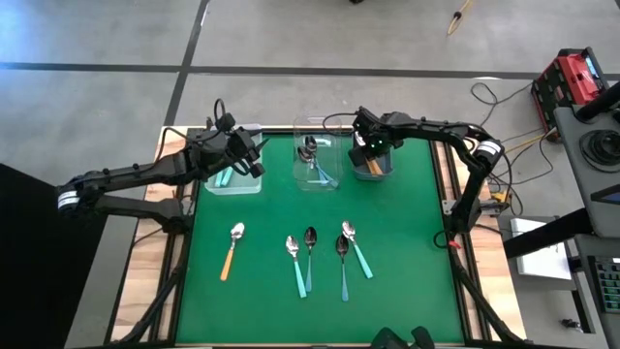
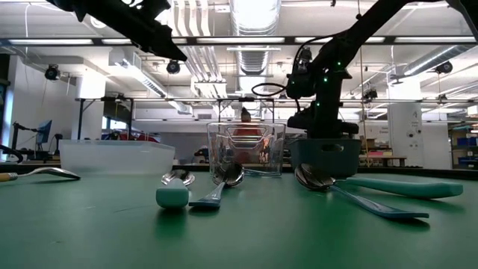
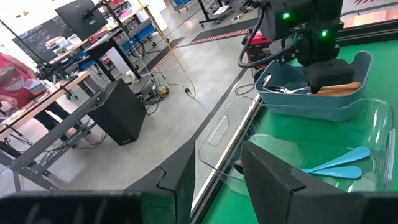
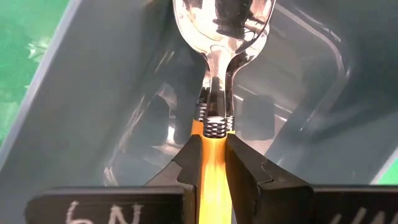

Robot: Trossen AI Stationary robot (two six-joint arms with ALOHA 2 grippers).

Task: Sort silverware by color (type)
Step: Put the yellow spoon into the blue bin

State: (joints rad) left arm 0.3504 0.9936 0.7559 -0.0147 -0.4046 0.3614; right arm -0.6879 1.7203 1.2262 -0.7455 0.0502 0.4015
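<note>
**Orange-handled spoon at the grey bin: placement step in hand**

Item in hand: one spoon with a polished silver bowl and thin orange plastic handle (image 4: 213, 163), clamped by the handle between the narrowly set fingers of the right gripper (image 4: 213, 167). It hangs bowl-first inside the blue-grey rectangular plastic bin (image 1: 373, 165) at the far right of the green table mat (image 1: 407, 252). At least one more orange-handled spoon (image 3: 336, 89) already lies in that bin.

Left gripper (image 1: 250, 160): over the clear rectangular bin (image 1: 232, 181) at the far left; fingers (image 3: 270, 180) stand partly apart with nothing between them. Mint-teal spoons (image 1: 224, 177) lie in that bin.

Centre: a clear plastic bin (image 1: 317, 163) holding blue-teal-handled spoons (image 1: 323, 173).

Unsorted, near half of the mat:
- one silver spoon, orange handle (image 1: 232, 250), left
- one silver spoon, mint-teal handle (image 1: 295, 264)
- one dark-bowled spoon, blue-teal handle (image 1: 309, 258)
- one dark-bowled spoon, blue-teal handle (image 1: 343, 268)
- one silver spoon, mint-teal handle (image 1: 356, 248)

Step, as judged: depositing an orange spoon; roughly half the lot appears sorted.

Next move calls for: parting the right fingers so the spoon drops onto the ones below, then a straight lift clear of the bin wall. The remaining orange spoon lies on the left arm's side of the mat, well apart from its bin.
</note>
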